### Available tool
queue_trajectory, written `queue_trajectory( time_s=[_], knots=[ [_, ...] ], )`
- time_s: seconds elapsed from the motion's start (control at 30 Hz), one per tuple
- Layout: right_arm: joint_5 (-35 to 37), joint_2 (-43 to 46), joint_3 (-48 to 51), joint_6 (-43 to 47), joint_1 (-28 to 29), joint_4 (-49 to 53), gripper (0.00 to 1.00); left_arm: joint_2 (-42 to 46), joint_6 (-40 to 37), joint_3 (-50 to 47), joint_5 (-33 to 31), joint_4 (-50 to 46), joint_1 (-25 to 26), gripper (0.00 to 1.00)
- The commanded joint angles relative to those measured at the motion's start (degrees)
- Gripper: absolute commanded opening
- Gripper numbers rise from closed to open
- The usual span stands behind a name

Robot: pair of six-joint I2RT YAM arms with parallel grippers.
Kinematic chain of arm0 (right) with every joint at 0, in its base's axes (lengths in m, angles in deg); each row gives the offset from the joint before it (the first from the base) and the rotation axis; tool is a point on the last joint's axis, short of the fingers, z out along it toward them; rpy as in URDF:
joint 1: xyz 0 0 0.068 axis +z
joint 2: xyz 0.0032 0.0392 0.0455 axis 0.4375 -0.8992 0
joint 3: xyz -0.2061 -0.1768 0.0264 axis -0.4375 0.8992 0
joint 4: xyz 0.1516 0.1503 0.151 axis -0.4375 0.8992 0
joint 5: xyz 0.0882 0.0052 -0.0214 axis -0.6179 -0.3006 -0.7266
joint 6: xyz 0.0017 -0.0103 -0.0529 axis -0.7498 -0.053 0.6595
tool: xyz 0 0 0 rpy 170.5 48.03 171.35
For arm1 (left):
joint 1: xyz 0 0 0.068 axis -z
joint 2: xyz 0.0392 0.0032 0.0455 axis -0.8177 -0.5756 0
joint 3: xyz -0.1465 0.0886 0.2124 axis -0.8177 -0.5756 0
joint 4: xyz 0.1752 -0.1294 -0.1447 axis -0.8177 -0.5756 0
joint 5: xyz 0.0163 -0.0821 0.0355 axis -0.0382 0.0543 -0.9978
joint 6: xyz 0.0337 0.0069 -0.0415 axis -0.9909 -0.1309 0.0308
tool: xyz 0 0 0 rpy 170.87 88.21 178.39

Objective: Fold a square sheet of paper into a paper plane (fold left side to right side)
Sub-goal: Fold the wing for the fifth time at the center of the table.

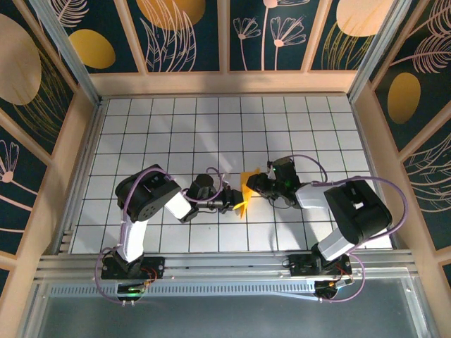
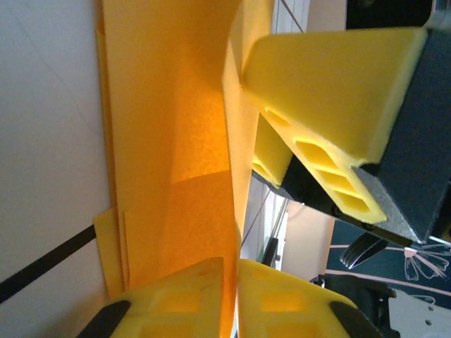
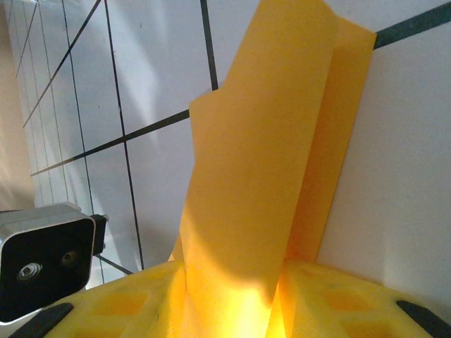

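The orange-yellow sheet of paper (image 1: pixel 246 186), folded into long layers, stands up off the table between my two grippers. My left gripper (image 1: pixel 230 205) comes in from the left. In the left wrist view its yellow pads (image 2: pixel 190 299) pinch a thin edge of the paper (image 2: pixel 176 141), so the left gripper (image 2: pixel 236 274) is shut on it. My right gripper (image 1: pixel 259 184) reaches in from the right. In the right wrist view a wide folded strip of the paper (image 3: pixel 261 155) fills the gap between its pads (image 3: pixel 141 299), touching both, so the right gripper (image 3: pixel 232 282) grips it.
The white grid table (image 1: pixel 211 127) has wooden walls (image 1: pixel 225 81) at the back and sides. The right gripper's foam fingers (image 2: pixel 331 77) sit close beside the paper in the left wrist view. The left wrist's camera housing (image 3: pixel 46 260) shows low on the left.
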Motion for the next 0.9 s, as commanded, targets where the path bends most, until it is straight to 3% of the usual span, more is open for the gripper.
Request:
queue_trajectory(
  time_s=[0.0, 0.53, 0.73, 0.87],
  knots=[
    [2.6, -1.8, -1.1, 0.3, 0.7, 2.6, 0.39, -0.1, -0.5, -0.6, 0.3, 2.2, -0.6, 0.17],
    [3.8, -2.2, -2.1, 1.2, 1.3, 4.7, 0.39, 2.8, -5.2, 1.7, 0.7, -5.1, -3.5, 0.33],
    [4.1, -2.2, -2.2, 1.4, 1.5, 5.1, 0.39, 2.0, -8.4, 4.8, -0.1, -10.5, -3.5, 0.33],
    [4.2, -2.2, -2.3, 1.4, 1.5, 5.3, 0.39, 2.2, -11.6, 6.7, -1.5, -16.3, -3.5, 0.27]
  ],
)
